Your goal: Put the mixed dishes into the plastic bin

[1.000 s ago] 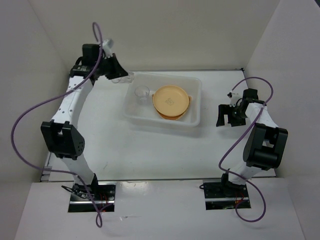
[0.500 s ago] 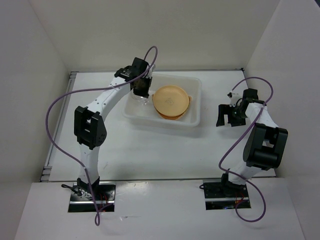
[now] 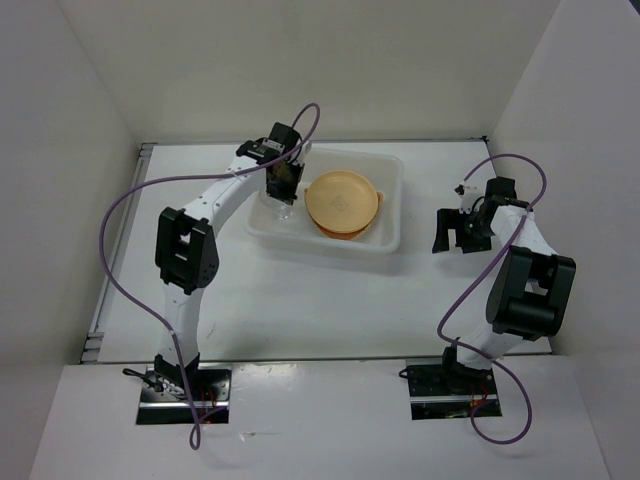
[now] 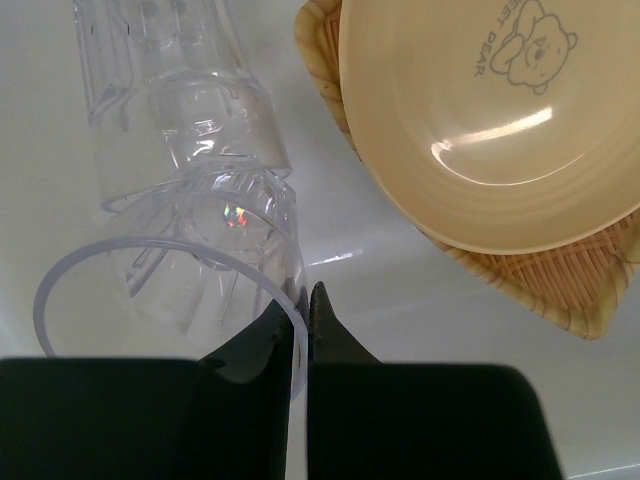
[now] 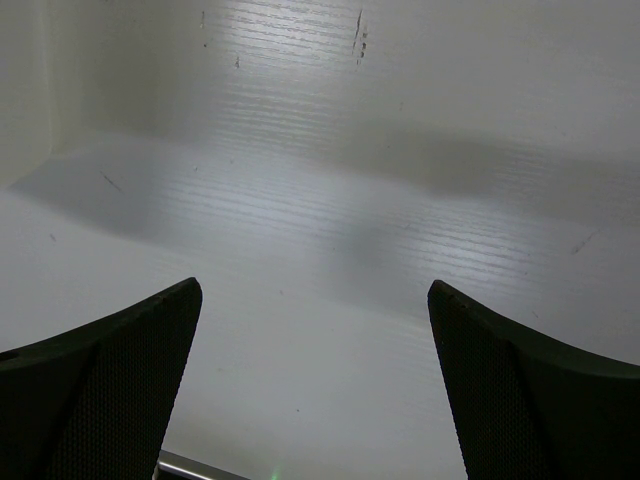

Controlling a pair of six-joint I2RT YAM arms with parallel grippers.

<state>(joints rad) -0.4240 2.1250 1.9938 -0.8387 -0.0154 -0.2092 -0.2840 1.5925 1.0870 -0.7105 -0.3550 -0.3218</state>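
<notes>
Left pincer (image 4: 303, 322) grips a clear cup (image 4: 205, 250) inside the plastic bin (image 3: 300, 238).

You've got the translucent white plastic bin (image 3: 392, 205) sitting mid-table, a stack of orange-tan plates (image 3: 343, 203) filling its right part, bear-printed bowl (image 4: 470, 130) atop a wood-grained plate (image 4: 560, 285), and at its left end a ribbed clear cup (image 4: 180, 270) just beside a second clear cup (image 4: 160, 50).

White-shelled left arm (image 3: 222, 195) and right arm (image 3: 522, 245), black at the joints, are trailing purple cables (image 3: 102, 240) from metal base plates (image 3: 160, 410).
</notes>
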